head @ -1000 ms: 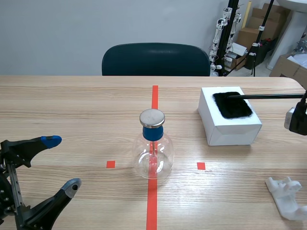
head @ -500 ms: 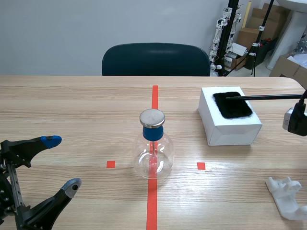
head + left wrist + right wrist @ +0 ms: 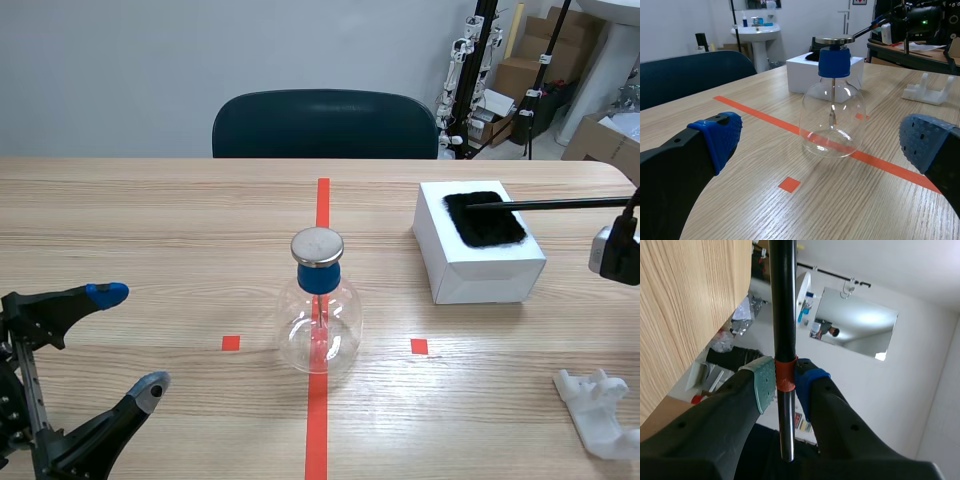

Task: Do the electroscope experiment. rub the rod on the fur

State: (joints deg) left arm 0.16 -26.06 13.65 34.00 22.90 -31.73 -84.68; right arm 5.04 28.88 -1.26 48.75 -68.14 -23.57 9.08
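Rod (image 3: 560, 203) — slim, black — lies tip-first on shaggy fur (image 3: 485, 222).

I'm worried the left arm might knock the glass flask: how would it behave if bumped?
The flask looks like clear glass, so probably fragile and light. Its narrow neck carries a metal cap up high, so it may tip. The round belly might roll once down.

No readable text, labels or numbers anywhere

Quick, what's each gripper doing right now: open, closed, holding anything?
Left gripper: open, holding nothing.
Right gripper: shut on the black rod.
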